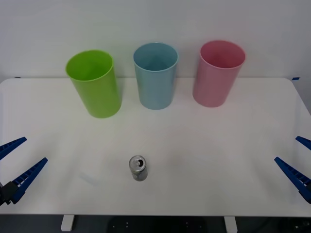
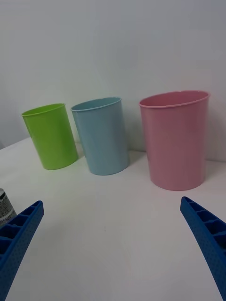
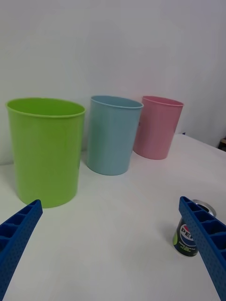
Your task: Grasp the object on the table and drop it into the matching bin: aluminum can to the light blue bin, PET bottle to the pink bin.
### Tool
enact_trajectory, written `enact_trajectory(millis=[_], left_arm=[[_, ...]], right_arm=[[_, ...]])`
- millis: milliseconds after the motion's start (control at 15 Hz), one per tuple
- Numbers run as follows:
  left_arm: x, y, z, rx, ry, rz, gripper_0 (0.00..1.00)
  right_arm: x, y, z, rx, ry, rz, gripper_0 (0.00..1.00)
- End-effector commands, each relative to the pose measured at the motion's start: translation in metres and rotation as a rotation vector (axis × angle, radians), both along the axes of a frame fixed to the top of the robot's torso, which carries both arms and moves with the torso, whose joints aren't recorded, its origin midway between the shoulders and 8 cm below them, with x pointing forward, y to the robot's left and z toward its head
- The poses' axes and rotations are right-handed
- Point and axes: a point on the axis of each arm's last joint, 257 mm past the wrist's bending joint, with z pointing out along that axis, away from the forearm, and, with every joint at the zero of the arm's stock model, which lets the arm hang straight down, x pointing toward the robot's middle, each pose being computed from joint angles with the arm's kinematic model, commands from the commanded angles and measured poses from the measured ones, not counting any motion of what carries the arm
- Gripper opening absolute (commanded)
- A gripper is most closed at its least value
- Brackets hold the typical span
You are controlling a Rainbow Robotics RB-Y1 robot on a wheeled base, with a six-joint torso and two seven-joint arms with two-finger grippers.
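The aluminum can [image 1: 138, 168], small and silver with an opened pull-tab top, stands upright on the white table [image 1: 218, 160] near its front edge, a little left of centre. Behind it the light blue bin [image 1: 156, 75] stands in the middle of a row, with the pink bin [image 1: 218, 73] to its right. My left gripper [image 1: 17, 165] is open at the table's left edge and my right gripper [image 1: 299, 160] is open at the right edge, both far from the can and holding nothing. The left wrist view shows the can [image 3: 184, 240] partly behind one finger, and the right wrist view catches the can [image 2: 5, 206] at its edge.
A lime green bin [image 1: 95, 83] stands left of the light blue one. All three bins are upright with open mouths at the back of the table, close to a white wall. Bare tabletop lies between the bins and the can.
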Motion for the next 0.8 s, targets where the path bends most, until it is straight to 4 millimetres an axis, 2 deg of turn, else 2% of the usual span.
enact_trajectory(millis=[67,133,333,800], left_arm=[[0.000,0.000,0.000,0.000,0.000,0.000,1.00],[0.000,0.000,0.000,0.000,0.000,0.000,1.00],[0.000,0.000,0.000,0.000,0.000,0.000,1.00],[0.000,0.000,0.000,0.000,0.000,0.000,1.00]], right_arm=[[0.000,0.000,0.000,0.000,0.000,0.000,1.00],[-0.004,-0.001,-0.012,0.028,0.023,-0.016,1.00],[-0.004,0.000,-0.014,0.041,0.024,-0.009,1.00],[-0.007,0.037,-0.030,0.009,0.051,0.100,1.00]])
